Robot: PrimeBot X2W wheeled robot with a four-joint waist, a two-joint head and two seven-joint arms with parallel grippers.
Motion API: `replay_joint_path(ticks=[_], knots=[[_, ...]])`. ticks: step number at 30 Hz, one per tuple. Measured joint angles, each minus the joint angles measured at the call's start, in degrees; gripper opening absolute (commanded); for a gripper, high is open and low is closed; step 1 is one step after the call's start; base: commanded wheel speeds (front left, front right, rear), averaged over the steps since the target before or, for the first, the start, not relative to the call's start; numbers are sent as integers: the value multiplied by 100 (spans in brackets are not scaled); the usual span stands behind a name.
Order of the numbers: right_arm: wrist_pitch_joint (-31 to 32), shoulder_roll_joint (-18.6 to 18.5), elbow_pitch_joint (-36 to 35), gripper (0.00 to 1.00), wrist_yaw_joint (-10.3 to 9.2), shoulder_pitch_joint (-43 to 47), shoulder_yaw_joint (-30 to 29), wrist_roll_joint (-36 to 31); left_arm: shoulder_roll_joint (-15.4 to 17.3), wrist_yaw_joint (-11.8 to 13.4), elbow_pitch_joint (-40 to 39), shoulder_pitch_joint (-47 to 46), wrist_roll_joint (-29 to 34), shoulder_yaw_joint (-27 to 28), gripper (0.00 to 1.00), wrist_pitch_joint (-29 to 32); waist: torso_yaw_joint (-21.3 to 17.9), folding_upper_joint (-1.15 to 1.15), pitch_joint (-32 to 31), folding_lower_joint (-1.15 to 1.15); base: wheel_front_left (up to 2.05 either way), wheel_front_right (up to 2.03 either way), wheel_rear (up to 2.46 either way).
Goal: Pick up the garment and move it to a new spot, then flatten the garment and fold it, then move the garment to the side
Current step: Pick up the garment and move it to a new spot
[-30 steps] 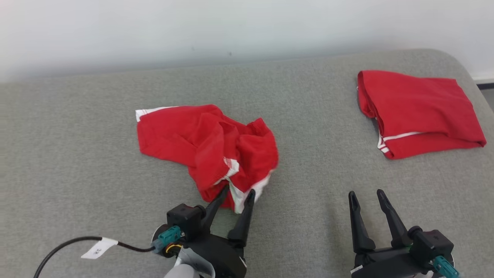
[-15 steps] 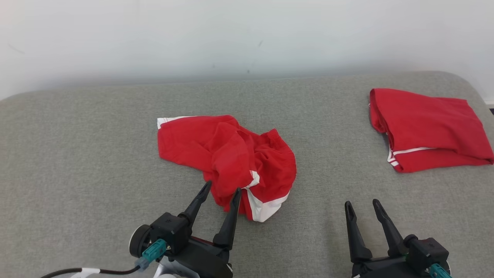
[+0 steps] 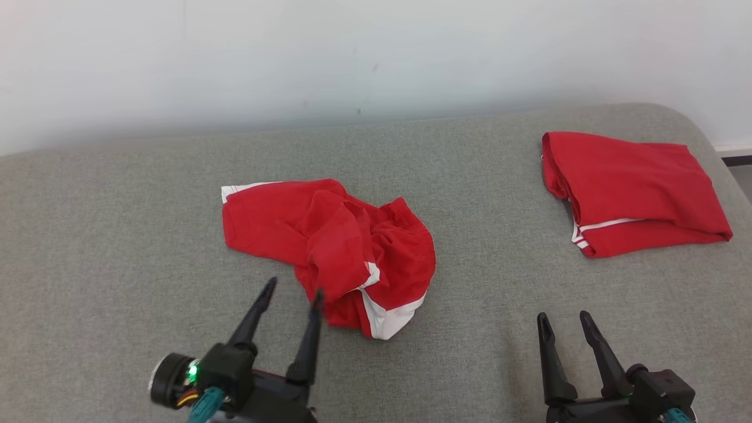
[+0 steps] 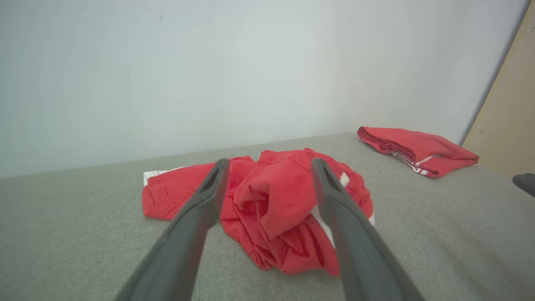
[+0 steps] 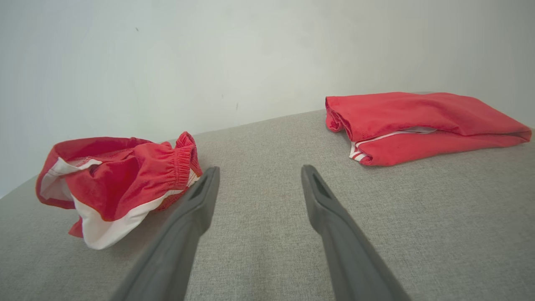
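Note:
The garment (image 3: pixel 335 252) is a crumpled pair of red shorts with white trim, lying in a heap on the middle of the grey cushion; it also shows as the garment (image 4: pixel 276 209) and the garment (image 5: pixel 121 179). My left gripper (image 3: pixel 292 289) hangs open just in front of its near left edge, with nothing between its fingers. Off to the right, my right gripper (image 3: pixel 565 321) stands open over bare fabric, well clear of the heap.
A second red garment (image 3: pixel 628 191), folded, lies at the far right of the grey cushion (image 3: pixel 117 247), near its rounded corner. A pale wall runs along the back edge. A tan panel (image 4: pixel 510 113) stands beyond the cushion's right end.
My left gripper has opened, let go of the garment's white-trimmed edge and drawn back to the left. The garment has settled on the cushion. The head camera has shifted.

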Motion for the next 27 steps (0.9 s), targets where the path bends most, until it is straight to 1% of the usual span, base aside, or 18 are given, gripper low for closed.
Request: replay_joint_path(ticks=[2, 6, 11, 16, 17, 19, 20, 21, 25, 27], knots=[[0, -1, -21, 100, 0, -3, -33, -1, 62, 49, -86, 132, 101, 133, 100, -1, 10, 0, -25, 0, 0, 0, 0], [0, -1, -67, 100, 0, 1, -109, -9, 147, 97, -381, 435, 245, 577, 100, -15, 51, 0, -72, 0, 0, 0, 0], [0, 0, -102, 100, 0, 44, -188, -11, 165, -9, -608, 886, 390, 1210, 100, -15, 138, 0, -146, 0, 0, 0, 0], [0, 0, -137, 100, 0, 123, -278, -12, 58, -188, -805, 1251, 543, 1857, 100, -15, 240, 0, -219, 0, 0, 0, 0], [0, 0, -137, 100, 0, 123, -278, -12, 58, -188, -805, 1251, 543, 1857, 100, -15, 240, 0, -219, 0, 0, 0, 0], [0, 0, -160, 100, 0, 163, -356, -12, -102, -312, -972, 1458, 727, 2130, 100, -15, 308, 0, -260, 0, 0, 0, 0], [0, -2, -172, 100, 0, 202, -374, -11, -129, -372, -1010, 1519, 806, 2191, 100, -15, 330, 0, -275, 0, 0, 0, 0], [0, -2, -172, 100, 0, 202, -374, -11, -129, -372, -1010, 1519, 806, 2191, 100, -15, 330, 0, -275, 0, 0, 0, 0], [0, -1, -202, 100, 0, 241, -408, -9, -279, -662, -1007, 1734, 994, 2543, 100, -15, 393, 0, -322, 0, 0, 0, 0], [0, 0, -212, 100, 0, 263, -422, -9, -399, -766, -965, 1819, 1080, 2713, 100, -15, 418, 0, -336, 0, 0, 0, 0]])
